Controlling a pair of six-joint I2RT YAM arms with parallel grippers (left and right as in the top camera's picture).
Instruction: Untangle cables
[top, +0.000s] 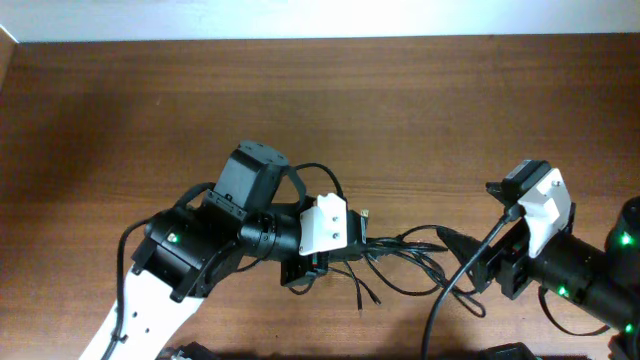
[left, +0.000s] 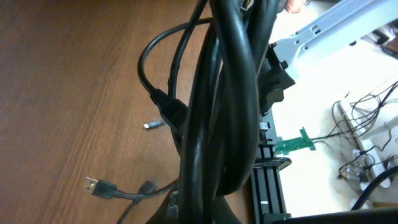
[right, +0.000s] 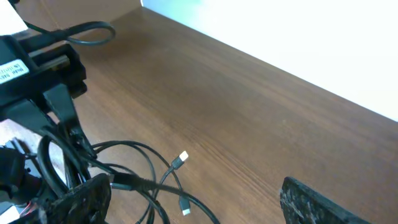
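Several thin black cables (top: 405, 255) hang together as one loose knot in the lower middle of the overhead view, above the brown table (top: 300, 100), between my two arms. The strands cross over each other many times, and I cannot follow any single one from end to end.

The left gripper (top: 325, 262) sits at the left end of this knot. In the left wrist view a thick bundle of cords runs from the top to the bottom of the frame, very near the lens, and it hides the fingers. But the bundle hangs in the air, so this pincer must be pinching it.

The right gripper (right: 193, 190) is at the right end of the knot. Its fingers (right: 87, 196) are spread wide apart, one in each lower corner of the right wrist view, and they hold nothing. Some loops hang in the air between them.

A few ends are free: a flat silver plug (right: 180, 160) in the lower middle of the right wrist view, and a wider plug (left: 93, 185) in the lower left of the left wrist view.

In my judgement almost nothing is done. No cable lies apart from the others, so each one is yet to be pulled out and laid separately.
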